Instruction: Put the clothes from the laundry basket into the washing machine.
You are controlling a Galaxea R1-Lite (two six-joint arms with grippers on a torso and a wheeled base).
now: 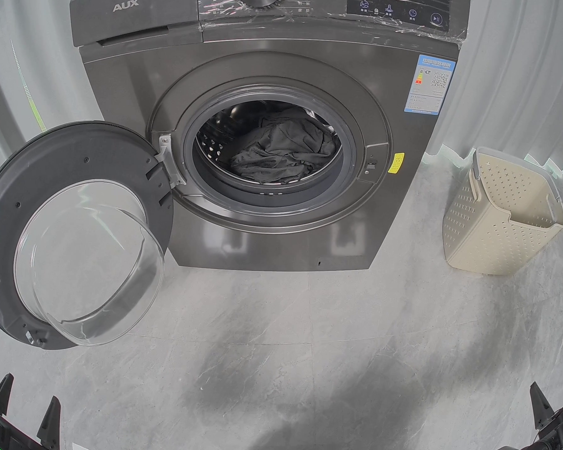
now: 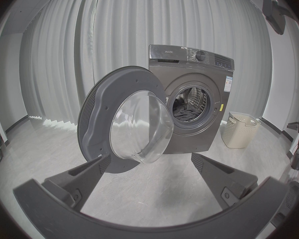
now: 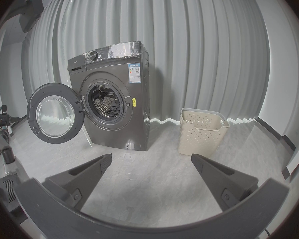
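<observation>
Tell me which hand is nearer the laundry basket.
Right. The right hand sits in front of the laundry basket, on its side; the left hand is across the floor, before the open door.

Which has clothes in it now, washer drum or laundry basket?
The washer drum: dark grey clothes lie heaped inside. The cream laundry basket beside it shows only bare perforated walls.

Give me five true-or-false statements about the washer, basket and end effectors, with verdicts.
1. The washer has its door open. True.
2. Dark clothes lie in the drum. True.
3. The basket stands on the door's hinge side. False: it stands on the other side, to the robot's right of the washer.
4. The left end effector holds a garment. False: it is open and empty.
5. The right end effector is open. True.
</observation>
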